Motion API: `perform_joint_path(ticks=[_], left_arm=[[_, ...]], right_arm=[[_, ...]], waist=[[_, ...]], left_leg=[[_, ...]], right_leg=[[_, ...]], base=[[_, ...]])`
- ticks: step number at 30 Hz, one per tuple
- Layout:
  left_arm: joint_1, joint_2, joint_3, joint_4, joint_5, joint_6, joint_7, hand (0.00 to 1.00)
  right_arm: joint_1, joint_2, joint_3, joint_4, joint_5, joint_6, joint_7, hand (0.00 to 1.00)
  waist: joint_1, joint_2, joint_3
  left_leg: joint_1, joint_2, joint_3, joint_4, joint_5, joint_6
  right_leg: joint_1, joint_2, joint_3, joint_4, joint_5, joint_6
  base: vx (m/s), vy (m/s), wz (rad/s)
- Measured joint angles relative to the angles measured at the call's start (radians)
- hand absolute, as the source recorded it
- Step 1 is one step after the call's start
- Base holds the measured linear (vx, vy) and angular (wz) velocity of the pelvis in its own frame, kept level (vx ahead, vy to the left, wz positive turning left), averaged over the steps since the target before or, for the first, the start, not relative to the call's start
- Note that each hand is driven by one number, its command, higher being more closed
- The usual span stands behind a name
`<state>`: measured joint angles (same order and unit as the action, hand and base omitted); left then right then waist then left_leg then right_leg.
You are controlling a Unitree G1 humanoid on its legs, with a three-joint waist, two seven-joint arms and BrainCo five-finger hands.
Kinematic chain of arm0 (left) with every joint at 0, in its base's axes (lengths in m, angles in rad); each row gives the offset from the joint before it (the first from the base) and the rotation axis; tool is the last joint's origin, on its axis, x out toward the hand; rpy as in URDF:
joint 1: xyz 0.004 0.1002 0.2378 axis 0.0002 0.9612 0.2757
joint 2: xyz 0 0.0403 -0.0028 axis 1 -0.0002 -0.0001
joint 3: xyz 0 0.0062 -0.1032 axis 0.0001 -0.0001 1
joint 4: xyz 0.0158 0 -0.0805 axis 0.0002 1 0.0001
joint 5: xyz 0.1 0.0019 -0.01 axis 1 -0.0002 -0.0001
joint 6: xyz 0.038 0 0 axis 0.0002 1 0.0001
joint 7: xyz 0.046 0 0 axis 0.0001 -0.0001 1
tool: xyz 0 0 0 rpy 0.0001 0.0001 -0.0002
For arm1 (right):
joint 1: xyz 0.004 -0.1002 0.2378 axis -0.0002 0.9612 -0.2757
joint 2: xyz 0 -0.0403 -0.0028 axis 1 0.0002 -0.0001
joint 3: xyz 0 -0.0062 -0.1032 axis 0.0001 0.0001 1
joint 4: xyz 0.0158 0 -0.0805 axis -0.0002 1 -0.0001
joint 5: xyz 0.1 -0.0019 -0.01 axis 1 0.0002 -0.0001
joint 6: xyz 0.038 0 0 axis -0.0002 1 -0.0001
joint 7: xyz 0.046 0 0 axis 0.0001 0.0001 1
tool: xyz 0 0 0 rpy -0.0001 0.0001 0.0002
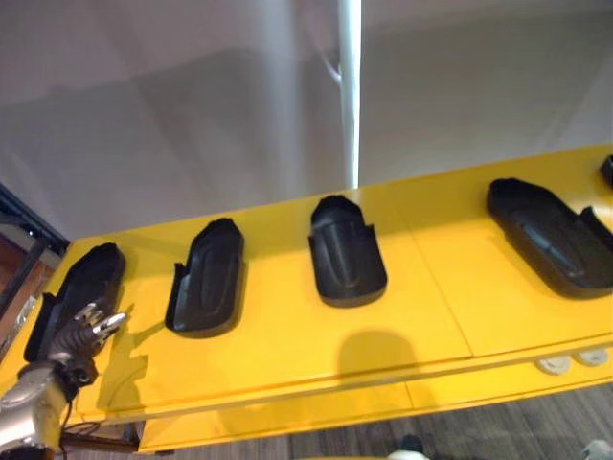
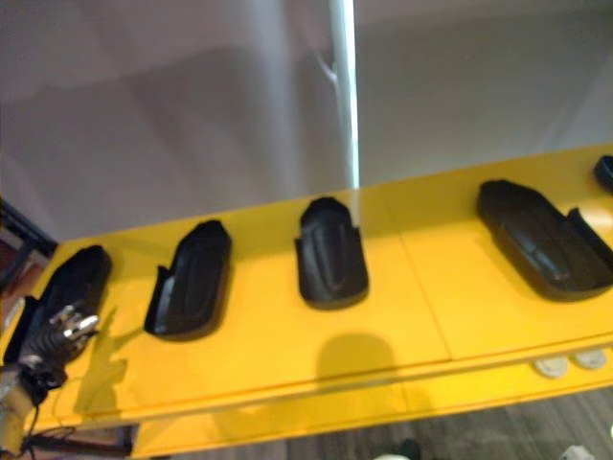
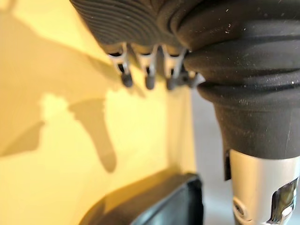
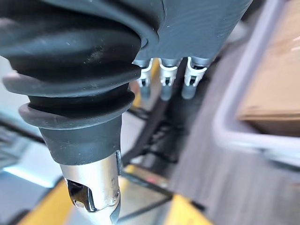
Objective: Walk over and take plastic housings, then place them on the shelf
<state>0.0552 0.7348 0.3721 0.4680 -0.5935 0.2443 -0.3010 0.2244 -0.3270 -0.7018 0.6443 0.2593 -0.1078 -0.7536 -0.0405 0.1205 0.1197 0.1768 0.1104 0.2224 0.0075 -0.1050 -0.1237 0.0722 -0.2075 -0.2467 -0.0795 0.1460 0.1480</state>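
- Here, the yellow shelf [image 1: 287, 345] spreads wide past the left hand's fingers [image 3: 126, 77].
- Black plastic shells lie on it in a row. The nearest housing [image 1: 91, 278] is just beside those fingers, and the second housing [image 1: 209, 278], third housing [image 1: 345, 254] and far housing [image 1: 551, 235] lie progressively further from them.
- The left hand [image 1: 81, 335] hangs low over the shelf's corner, fingers spread open, holding nothing.
- The right hand [image 4: 187, 28] hangs above the floor [image 4: 211, 178], its fingers [image 4: 187, 82] drooping, empty.

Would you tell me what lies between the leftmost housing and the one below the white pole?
One black housing on the yellow shelf, in both eye views.
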Motion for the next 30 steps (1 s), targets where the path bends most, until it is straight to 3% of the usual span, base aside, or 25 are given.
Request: perform_joint_path(ticks=[2, 7, 10, 13, 20, 30], left_arm=[[-0.024, 0.020, 0.000, 0.022, -0.019, 0.016, -0.007, 0.00], [-0.082, 0.050, -0.003, 0.094, -0.028, 0.065, -0.025, 0.00], [-0.106, 0.064, -0.010, 0.142, -0.027, 0.078, -0.032, 0.00], [-0.109, 0.123, -0.026, 0.146, -0.025, 0.091, -0.036, 0.00], [-0.141, 0.134, -0.040, 0.183, -0.022, 0.091, -0.043, 0.00], [-0.155, 0.126, -0.074, 0.186, -0.025, 0.084, -0.049, 0.00]], right_arm=[[0.007, 0.007, -0.003, 0.025, 0.009, 0.005, 0.034, 0.00], [0.006, 0.025, -0.002, 0.126, 0.104, 0.009, 0.248, 0.00], [0.006, 0.033, 0.000, 0.171, 0.122, 0.002, 0.314, 0.00], [0.004, 0.062, 0.010, 0.226, 0.138, -0.027, 0.363, 0.00], [-0.006, 0.085, 0.017, 0.244, 0.137, -0.049, 0.384, 0.00], [-0.025, 0.078, 0.009, 0.243, 0.136, -0.045, 0.390, 0.00]], waist=[[0.001, 0.001, -0.001], [0.002, 0.001, -0.001], [0.003, -0.002, 0.001], [0.000, -0.033, 0.006], [0.007, -0.074, -0.013], [0.002, -0.052, -0.007]], left_leg=[[0.000, 0.000, -0.001, 0.000, 0.000, 0.000], [0.000, 0.000, -0.007, -0.001, 0.000, 0.000], [0.000, 0.000, -0.010, -0.001, 0.000, 0.000], [0.000, 0.005, -0.020, -0.001, 0.000, 0.000], [0.001, 0.003, -0.020, -0.002, 0.000, 0.000], [0.001, 0.004, -0.019, -0.003, 0.000, 0.000]], right_leg=[[0.001, 0.000, -0.001, 0.000, 0.000, 0.000], [0.003, 0.000, -0.004, 0.000, 0.000, 0.000], [0.006, 0.000, -0.008, 0.000, 0.000, 0.000], [0.017, 0.003, -0.025, 0.000, -0.010, -0.010], [0.017, 0.002, -0.025, 0.000, -0.007, -0.007], [0.016, 0.002, -0.025, 0.000, -0.007, -0.007]], base=[[0.00, 0.000, 0.00], [0.00, 0.000, 0.02], [0.00, 0.000, 0.04], [-0.01, -0.004, 0.11], [0.00, 0.000, 0.00], [0.00, 0.000, 0.00]])
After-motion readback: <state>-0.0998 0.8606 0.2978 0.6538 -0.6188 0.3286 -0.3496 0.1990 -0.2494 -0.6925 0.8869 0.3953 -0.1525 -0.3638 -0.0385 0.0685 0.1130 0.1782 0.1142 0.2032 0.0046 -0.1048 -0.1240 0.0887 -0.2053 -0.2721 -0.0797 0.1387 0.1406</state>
